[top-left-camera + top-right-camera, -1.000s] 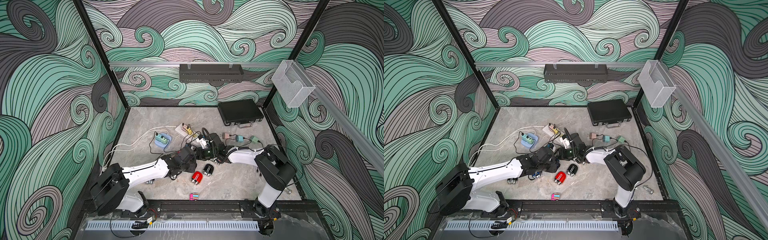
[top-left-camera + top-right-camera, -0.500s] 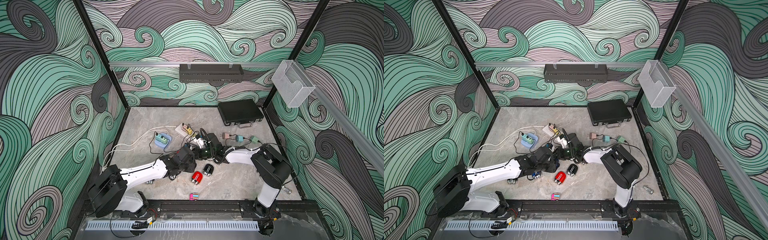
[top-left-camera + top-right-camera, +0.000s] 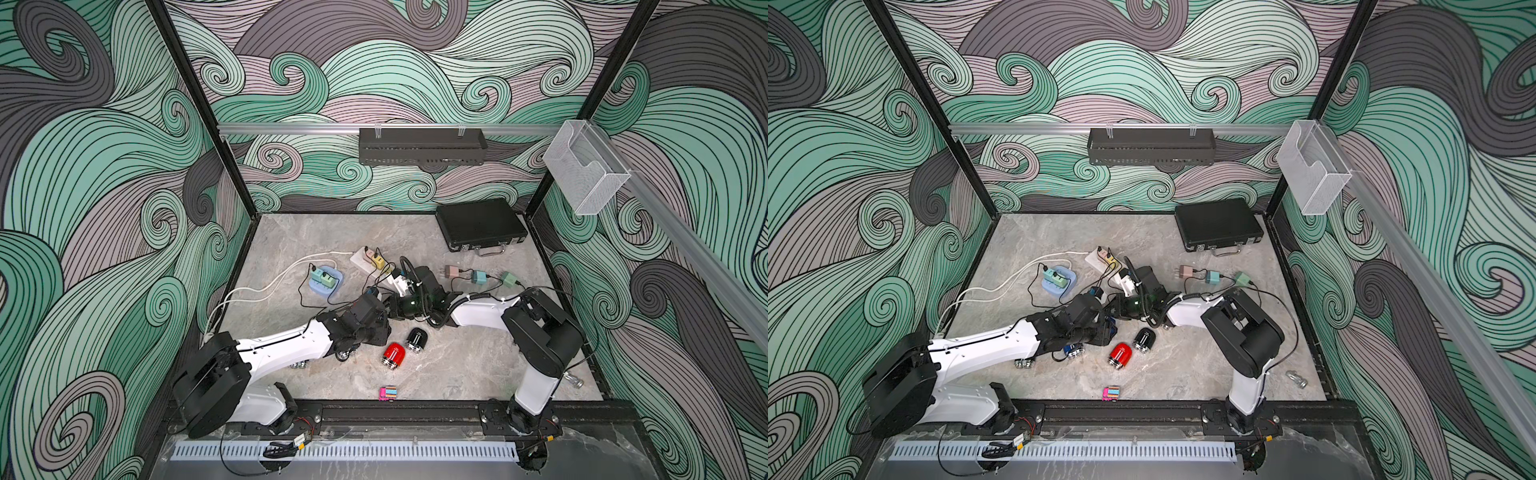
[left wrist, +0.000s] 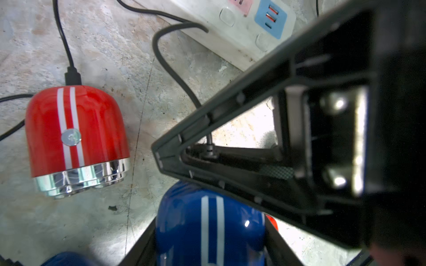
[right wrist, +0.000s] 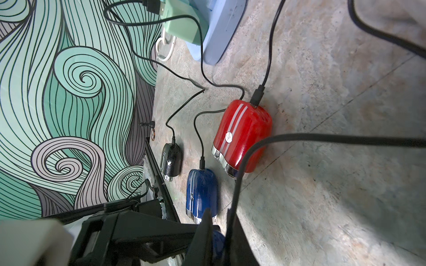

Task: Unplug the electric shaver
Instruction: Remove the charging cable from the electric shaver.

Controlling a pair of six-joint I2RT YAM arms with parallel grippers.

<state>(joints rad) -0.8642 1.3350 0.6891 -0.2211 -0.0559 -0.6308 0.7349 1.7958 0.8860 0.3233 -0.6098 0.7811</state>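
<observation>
The electric shaver (image 4: 209, 230) is blue with two white stripes, and my left gripper (image 4: 209, 244) is shut on its body, one finger on each side. In both top views this gripper (image 3: 380, 307) (image 3: 1104, 311) sits mid-table near the white power strip (image 3: 365, 262). My right gripper (image 5: 219, 223) meets it tip to tip (image 3: 392, 305). Its fingers are closing on the black cable (image 5: 239, 184) where the cable enters the shaver's end (image 4: 208, 149). A little of the blue shaver (image 5: 217, 239) shows behind the right fingers.
Other shavers lie around: a red (image 3: 393, 354) and a black one (image 3: 415, 338) near the arms, and a corded red (image 5: 242, 138), blue (image 5: 201, 191) and black one (image 5: 170, 161) towards the left wall. A round blue socket base (image 3: 326, 284), loose chargers (image 3: 480, 276) and a black case (image 3: 482, 224) are farther back.
My right gripper has slid a little left to the left gripper and its jaws are closing on the cable. The left gripper has held the blue shaver still.
</observation>
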